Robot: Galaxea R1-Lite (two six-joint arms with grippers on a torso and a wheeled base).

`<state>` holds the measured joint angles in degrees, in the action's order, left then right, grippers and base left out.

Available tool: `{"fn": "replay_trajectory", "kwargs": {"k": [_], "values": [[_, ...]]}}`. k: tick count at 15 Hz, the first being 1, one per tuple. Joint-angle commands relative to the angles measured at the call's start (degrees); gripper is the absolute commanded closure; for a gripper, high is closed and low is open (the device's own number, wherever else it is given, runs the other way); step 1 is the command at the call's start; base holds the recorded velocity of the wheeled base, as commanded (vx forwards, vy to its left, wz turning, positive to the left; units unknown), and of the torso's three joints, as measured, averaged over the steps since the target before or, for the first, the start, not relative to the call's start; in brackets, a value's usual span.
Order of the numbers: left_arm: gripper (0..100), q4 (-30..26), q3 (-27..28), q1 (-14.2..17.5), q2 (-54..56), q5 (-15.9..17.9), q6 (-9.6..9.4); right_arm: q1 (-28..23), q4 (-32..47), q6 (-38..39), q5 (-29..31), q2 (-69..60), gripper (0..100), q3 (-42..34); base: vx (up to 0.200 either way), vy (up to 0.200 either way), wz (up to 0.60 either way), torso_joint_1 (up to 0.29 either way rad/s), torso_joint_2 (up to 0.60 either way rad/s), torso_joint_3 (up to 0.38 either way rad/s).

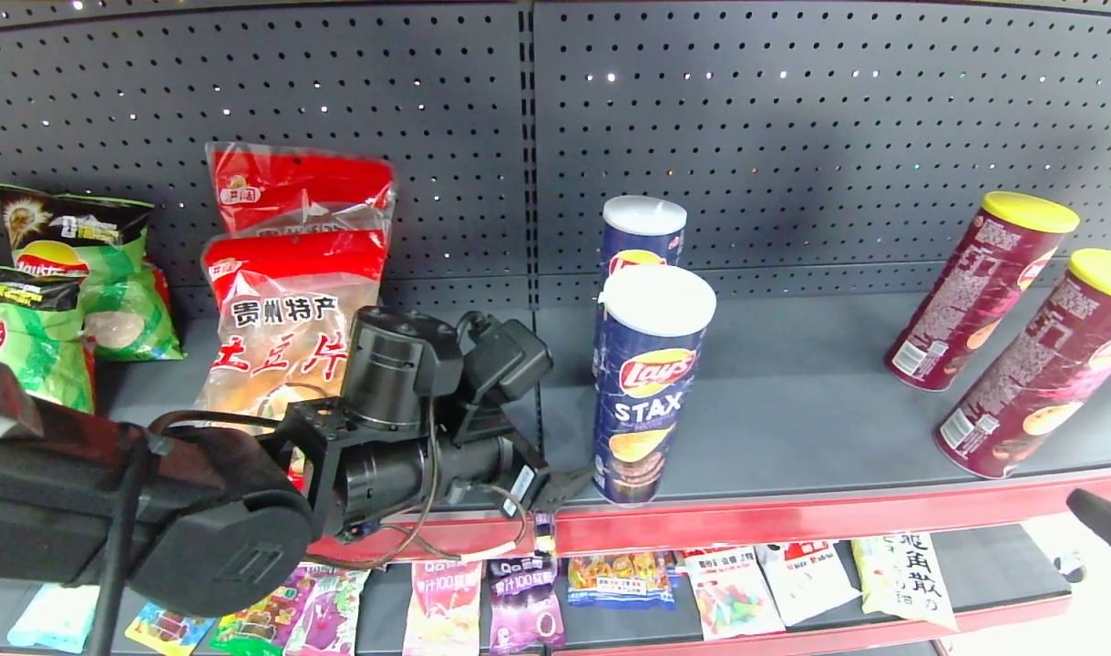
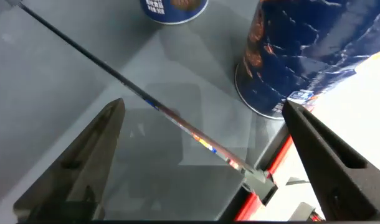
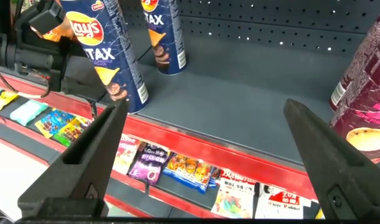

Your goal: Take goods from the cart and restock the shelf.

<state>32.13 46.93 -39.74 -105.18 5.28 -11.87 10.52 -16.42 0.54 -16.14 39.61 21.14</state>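
Dark pegboard wall (image 1: 792, 137), light glinting through its holes.

Black left arm (image 1: 200, 497) carries looped cables (image 1: 425, 536), tapered pincer (image 1: 569, 485).

The grey shelf (image 1: 792, 401), red along its front edge, carries 2 green chip bags (image 1: 90, 273) at its left end, then 2 red-topped bags (image 1: 291, 301), one behind the other. Near the middle, 2 blue cans (image 1: 646, 392) stand upright, front and back. 2 maroon cans (image 1: 983, 287) with yellow lids sit at the right. The lower shelf (image 1: 992, 556) holds small snack packets (image 1: 728, 588).
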Motion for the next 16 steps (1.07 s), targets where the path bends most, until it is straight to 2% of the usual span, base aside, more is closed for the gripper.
{"fn": "replay_trajectory", "kwargs": {"k": [1,8,10,12,13,14,15,16], "values": [[0,0.03,0.35,-0.25,-0.55,0.08,0.01,0.03,-0.01,-0.01,-0.03,0.3,0,-0.04,0.0,0.0,0.0,0.0,0.0,0.0],[0,0.03,-1.23,0.1,1.12,-0.09,0.27,0.03,0.07,-0.01,-0.21,0.21,0,-0.48,0.0,0.0,0.0,0.0,0.0,0.0],[0,-0.05,-4.22,1.95,5.25,-0.27,0.45,0.2,0.16,-0.1,-0.38,0.12,0,-0.92,0.0,0.0,0.0,0.0,0.0,0.0],[0,-1.11,-9.4,6.34,16.06,-0.8,0.71,0.38,1.83,-0.45,-0.3,-2.25,0,-3.12,0.0,0.0,0.0,0.0,0.0,0.0],[0,-5.94,-11.25,9.86,24.94,-1.76,0.98,-0.15,3.06,-0.45,0.06,-5.33,0,-4.0,0.0,0.0,0.0,0.0,0.0,0.0],[0,-12.27,-12.13,13.2,32.58,-3.7,2.29,-1.2,4.73,-0.45,0.76,-8.23,0,-4.26,0.0,0.0,0.0,0.0,0.0,0.0],[0,-15.35,-12.48,14.87,36.19,-5.01,3.17,-2.08,6.23,-0.54,1.37,-9.9,0,-4.53,0.0,0.0,0.0,0.0,0.0,0.0],[0,-27.04,-13.45,20.32,48.75,-9.32,7.65,-6.13,14.84,-0.71,2.08,-16.49,0,-4.0,0.0,0.0,0.0,0.0,0.0,0.0]]}}
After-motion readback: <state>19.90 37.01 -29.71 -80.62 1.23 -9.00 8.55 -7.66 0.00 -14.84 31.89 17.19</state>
